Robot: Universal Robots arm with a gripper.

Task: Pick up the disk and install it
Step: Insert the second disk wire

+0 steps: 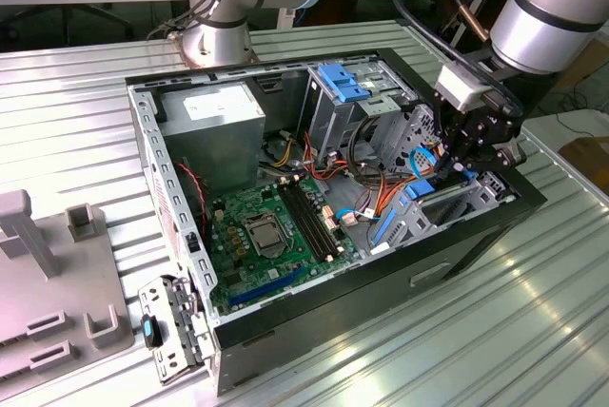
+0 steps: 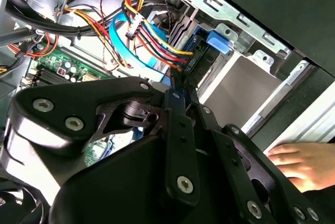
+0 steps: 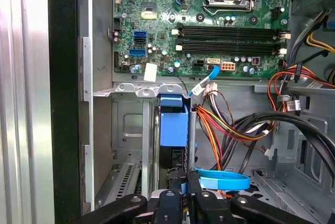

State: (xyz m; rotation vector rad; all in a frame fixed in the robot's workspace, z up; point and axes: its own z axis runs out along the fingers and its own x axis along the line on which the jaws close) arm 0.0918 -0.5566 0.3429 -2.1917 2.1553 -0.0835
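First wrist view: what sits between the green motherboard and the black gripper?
A blue plastic block in the grey metal drive cage, coloured wires beside it.

Ribbed silver metal table (image 1: pixel 76 131) carries everything. Open black computer case (image 1: pixel 476 236) lies on its side mid-table, motherboard facing up. Grey plastic fixture block (image 1: pixel 48 283) sits on the table at the exterior view's left, well apart from the case. Robot arm base (image 1: pixel 217 41) is mounted on the table just behind the case.
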